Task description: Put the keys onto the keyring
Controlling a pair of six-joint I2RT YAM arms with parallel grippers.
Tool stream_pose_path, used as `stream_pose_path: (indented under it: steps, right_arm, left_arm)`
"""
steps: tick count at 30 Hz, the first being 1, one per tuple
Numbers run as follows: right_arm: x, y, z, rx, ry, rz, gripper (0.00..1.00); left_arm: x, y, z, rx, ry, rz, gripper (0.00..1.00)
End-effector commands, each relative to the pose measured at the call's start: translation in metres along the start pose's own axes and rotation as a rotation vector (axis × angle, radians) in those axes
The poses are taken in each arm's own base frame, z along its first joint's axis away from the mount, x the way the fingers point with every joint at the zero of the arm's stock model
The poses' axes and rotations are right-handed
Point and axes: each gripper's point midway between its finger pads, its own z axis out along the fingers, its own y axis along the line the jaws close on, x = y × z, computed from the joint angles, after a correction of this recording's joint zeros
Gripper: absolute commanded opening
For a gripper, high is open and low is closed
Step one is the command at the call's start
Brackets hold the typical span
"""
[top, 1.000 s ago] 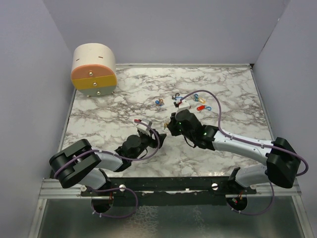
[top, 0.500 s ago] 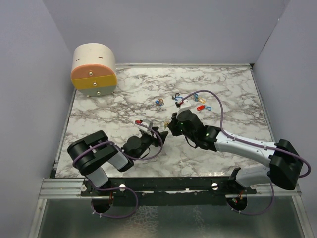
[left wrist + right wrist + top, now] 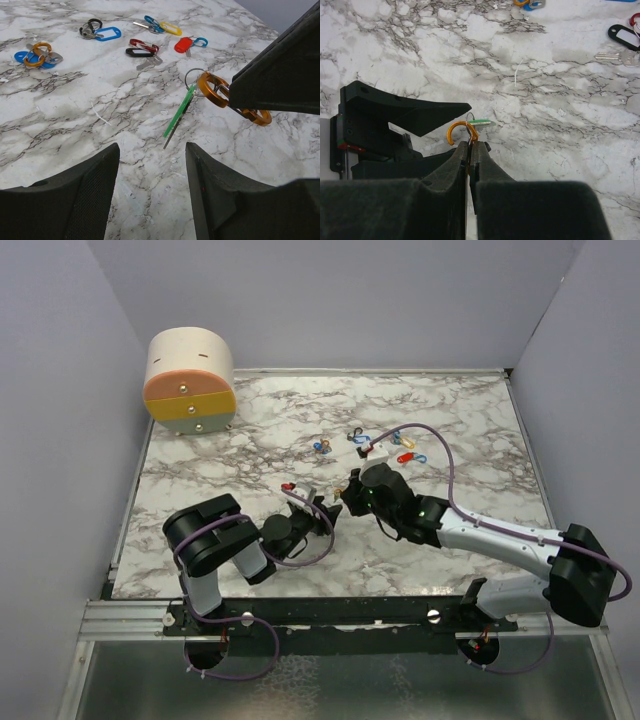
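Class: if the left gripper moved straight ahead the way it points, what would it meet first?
Probably the green key, hanging from the orange clip the right gripper holds; depth is unclear.

Six keys, counted by tag: two blue keys (image 3: pixel 109 34), one yellow key (image 3: pixel 171 29), one black key (image 3: pixel 136 52), one red key (image 3: pixel 182 45), one green key (image 3: pixel 179 111). Six clips: one orange clip (image 3: pixel 210 90) and a second like it, two blue clips (image 3: pixel 150 21), one black clip (image 3: pixel 90 24), one red clip (image 3: pixel 144 45). Five key-and-clip pairs lie between 12 and 1 o'clock on the table (image 3: pixel 200 480). One drawer box (image 3: pixel 190 375) with two drawers stands at 10 o'clock.
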Motion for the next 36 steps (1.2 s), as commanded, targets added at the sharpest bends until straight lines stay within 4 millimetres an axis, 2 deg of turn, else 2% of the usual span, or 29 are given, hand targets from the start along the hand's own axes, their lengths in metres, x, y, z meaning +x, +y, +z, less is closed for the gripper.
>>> stream_pose_path:
  steps: [1,23,26,32,36]
  right_arm:
    - [0.0,0.003,-0.007,-0.018,-0.003,-0.002,0.01]
    - [0.004,-0.001,-0.01,-0.012,-0.001,0.003,0.01]
    - [0.004,-0.002,-0.01,-0.008,-0.002,0.004,0.01]
    - [0.004,-0.005,-0.011,0.003,-0.005,0.003,0.01]
    - [0.005,-0.007,-0.01,0.014,-0.004,-0.001,0.01]
  left_arm:
    - [-0.041,-0.011,0.01,0.038,-0.171,-0.022,0.57]
    - [-0.062,-0.022,0.016,0.078,-0.232,-0.027,0.56]
    - [-0.063,-0.023,0.017,0.083,-0.235,-0.027,0.51]
    - [-0.064,-0.024,0.014,0.089,-0.236,-0.027,0.29]
    - [-0.065,-0.022,0.011,0.081,-0.232,-0.024,0.24]
